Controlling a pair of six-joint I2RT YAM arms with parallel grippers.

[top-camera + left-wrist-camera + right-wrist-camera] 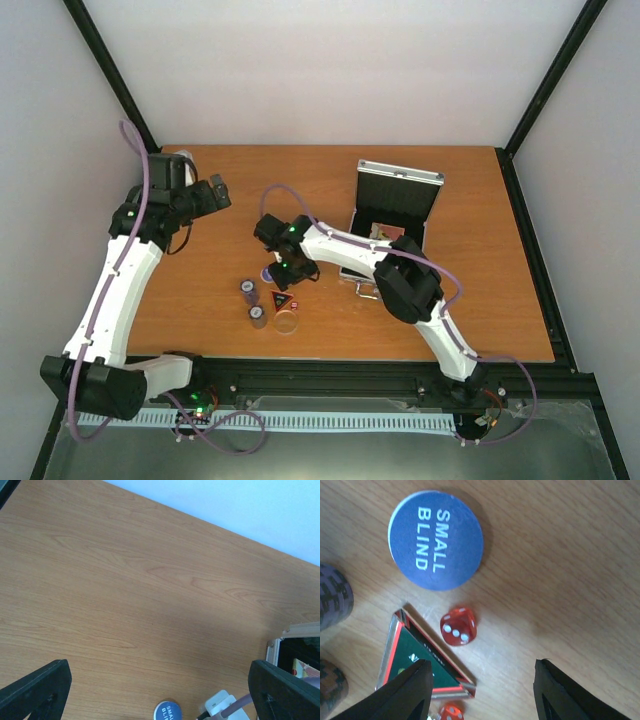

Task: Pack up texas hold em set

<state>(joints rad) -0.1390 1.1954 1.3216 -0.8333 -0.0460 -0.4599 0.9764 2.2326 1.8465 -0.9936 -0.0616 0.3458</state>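
Where red die (458, 626) lies, triangular token (410, 647) alongside

die (458, 625) beside triangular token (420, 660) | blind token (435, 540) near | case (398, 200) right of chip stacks (247, 291)

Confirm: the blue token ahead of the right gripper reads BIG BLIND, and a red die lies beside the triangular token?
Not quite. The blue token reads SMALL BLIND, not BIG BLIND, as the right wrist view shows. The rest holds: it lies ahead of the right gripper, and a red die lies beside the triangular token.
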